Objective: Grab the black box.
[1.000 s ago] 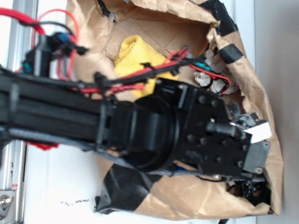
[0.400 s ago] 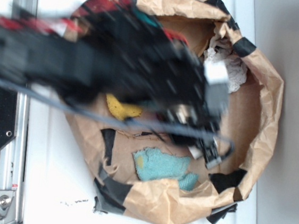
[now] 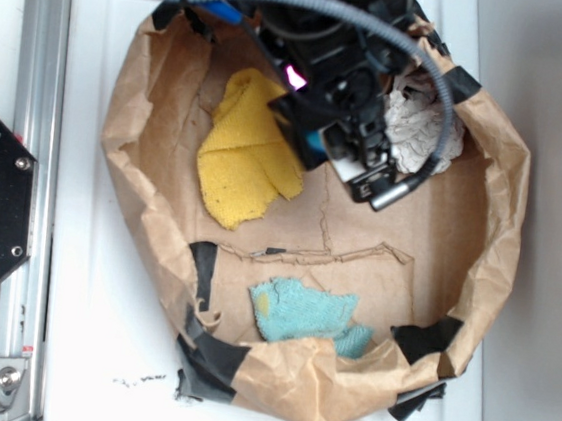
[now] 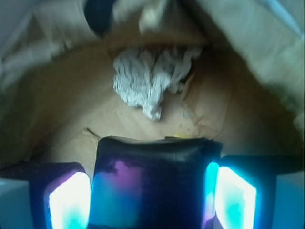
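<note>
The end effector (image 4: 151, 191) is closed on the black box (image 4: 150, 183), fingers (image 4: 69, 200) pressing either flank at the frame's bottom, presumably to lift it from the paper bag (image 3: 480, 231); a white rag (image 4: 147, 81) lies ahead at upper centre; a yellow cloth (image 3: 247, 152) and teal cloth (image 3: 301, 311) lie apart, obstructing nothing.

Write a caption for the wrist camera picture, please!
Gripper holds the black box between its glowing fingers, facing a white rag.
</note>
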`<state>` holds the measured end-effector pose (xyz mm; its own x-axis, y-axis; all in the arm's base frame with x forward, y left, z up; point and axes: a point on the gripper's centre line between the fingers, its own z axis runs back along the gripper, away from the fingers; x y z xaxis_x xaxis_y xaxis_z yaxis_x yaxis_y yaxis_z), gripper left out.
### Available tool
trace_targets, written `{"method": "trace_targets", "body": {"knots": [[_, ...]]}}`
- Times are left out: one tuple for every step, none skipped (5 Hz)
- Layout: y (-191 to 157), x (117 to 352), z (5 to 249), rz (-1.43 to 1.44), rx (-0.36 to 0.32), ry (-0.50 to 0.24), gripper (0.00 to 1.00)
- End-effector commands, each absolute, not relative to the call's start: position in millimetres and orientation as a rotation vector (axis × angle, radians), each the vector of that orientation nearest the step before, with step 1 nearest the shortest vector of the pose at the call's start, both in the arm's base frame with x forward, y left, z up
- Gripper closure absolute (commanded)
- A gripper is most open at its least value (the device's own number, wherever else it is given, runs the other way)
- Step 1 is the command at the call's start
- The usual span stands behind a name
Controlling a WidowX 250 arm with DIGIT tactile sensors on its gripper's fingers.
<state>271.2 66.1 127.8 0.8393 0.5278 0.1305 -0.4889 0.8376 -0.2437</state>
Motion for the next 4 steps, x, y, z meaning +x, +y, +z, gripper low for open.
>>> {"method": "trace_targets", "body": {"knots": [[38,291,170,0.263,0.023,-0.226,1.0],[14,293,170,0.292,0.112,-0.147,1.0],[10,290,169,0.27,0.098,-0.155,1.0],[15,294,166,0.208,0.163,-0.13,0.84]]}}
